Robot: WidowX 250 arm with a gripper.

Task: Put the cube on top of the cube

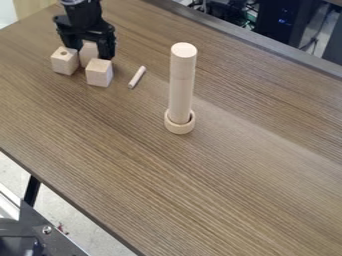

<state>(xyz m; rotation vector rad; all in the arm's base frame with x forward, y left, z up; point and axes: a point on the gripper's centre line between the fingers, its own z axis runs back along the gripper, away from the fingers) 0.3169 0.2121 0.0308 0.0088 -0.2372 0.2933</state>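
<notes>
Camera view has the claw [89, 54] at the far cube [88, 51]; whether clenched, I cannot tell. Grasping seems in hand; next, secure, then lift.

Camera view: high vantage on the near side of the wooden post [181, 90], aimed down at a slant across the tabletop [234, 200]. Medium range: frame takes in table edges lower left and upper right of post, plus floor [63, 212] past the lower-left one.
</notes>
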